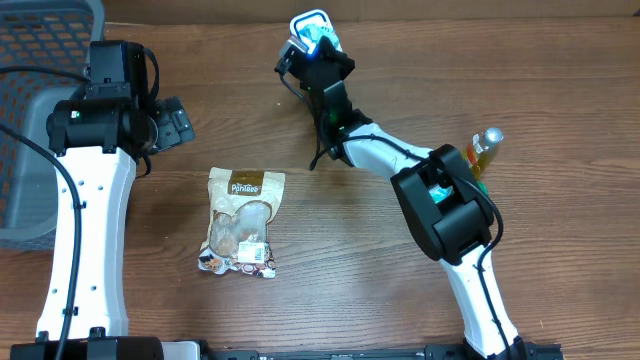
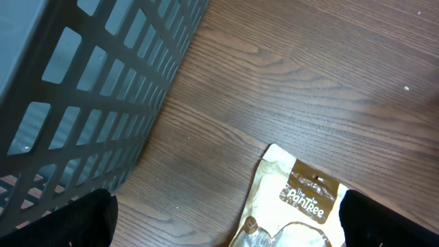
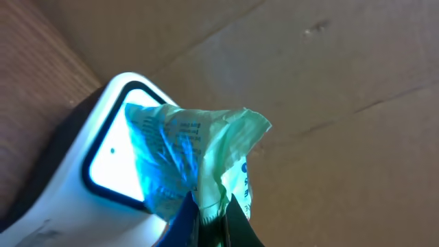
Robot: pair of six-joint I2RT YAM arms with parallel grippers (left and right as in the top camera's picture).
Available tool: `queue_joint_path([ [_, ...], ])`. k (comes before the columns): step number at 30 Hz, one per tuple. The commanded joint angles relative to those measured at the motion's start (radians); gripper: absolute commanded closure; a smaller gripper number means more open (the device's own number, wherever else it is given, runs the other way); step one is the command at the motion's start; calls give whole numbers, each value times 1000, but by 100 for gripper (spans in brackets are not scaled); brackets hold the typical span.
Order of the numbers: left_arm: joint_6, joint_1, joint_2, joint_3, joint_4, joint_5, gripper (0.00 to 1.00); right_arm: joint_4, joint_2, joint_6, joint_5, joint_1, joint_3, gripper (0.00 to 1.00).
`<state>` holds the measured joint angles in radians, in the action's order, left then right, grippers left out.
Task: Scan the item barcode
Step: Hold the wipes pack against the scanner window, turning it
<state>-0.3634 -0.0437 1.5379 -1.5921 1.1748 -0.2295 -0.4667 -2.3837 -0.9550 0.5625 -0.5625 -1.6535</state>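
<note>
The right tool (image 3: 209, 214) is clamped tight on the lower edge of a crinkled green-and-white packet (image 3: 199, 147), which stands just above its tips, against the lit window of the white scanner (image 3: 65, 171). The left tool (image 1: 172, 124) hangs spread wide and empty, near a snack pouch (image 1: 243, 222).

Two arms are counted: the left arm (image 1: 85, 230) and the right arm (image 1: 400, 160). One grey basket (image 1: 15, 215) is seen far left, one snack pouch (image 1: 243, 222) mid-table, one thin packet (image 3: 199, 151), one white scanner (image 3: 113, 165) far off, and one amber bottle (image 1: 485, 150) right.
</note>
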Motion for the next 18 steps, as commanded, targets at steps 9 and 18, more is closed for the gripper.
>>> queue_joint_path([
  [9, 12, -2, -5, -9, -4, -13, 0, 61, -3, 5, 57, -33, -8, 96],
  [18, 12, -2, -5, -9, -4, -13, 1, 142, -3, 151, 23, -31, -9, 96],
])
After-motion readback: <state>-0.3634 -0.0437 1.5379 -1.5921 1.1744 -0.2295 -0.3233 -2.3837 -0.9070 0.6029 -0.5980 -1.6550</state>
